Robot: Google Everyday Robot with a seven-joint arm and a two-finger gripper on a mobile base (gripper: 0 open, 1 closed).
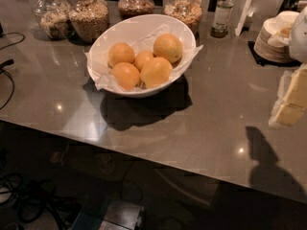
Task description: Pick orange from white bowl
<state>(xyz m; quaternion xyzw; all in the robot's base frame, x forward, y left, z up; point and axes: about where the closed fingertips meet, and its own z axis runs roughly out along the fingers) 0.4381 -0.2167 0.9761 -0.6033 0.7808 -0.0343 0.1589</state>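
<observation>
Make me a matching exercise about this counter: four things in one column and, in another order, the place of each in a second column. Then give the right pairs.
Things
1. large glossy white bowl lined with white paper
2. stack of small white dishes
3. clear glass bottle
4. pale two-finger gripper

Places
A. at the right edge of the view, nearer the camera than the dishes
B. back right, on a dark mat
C. left of centre, holding five round oranges
D. behind the bowl, right of the glass jars

Pairs: 1-C, 2-B, 3-D, 4-A
</observation>
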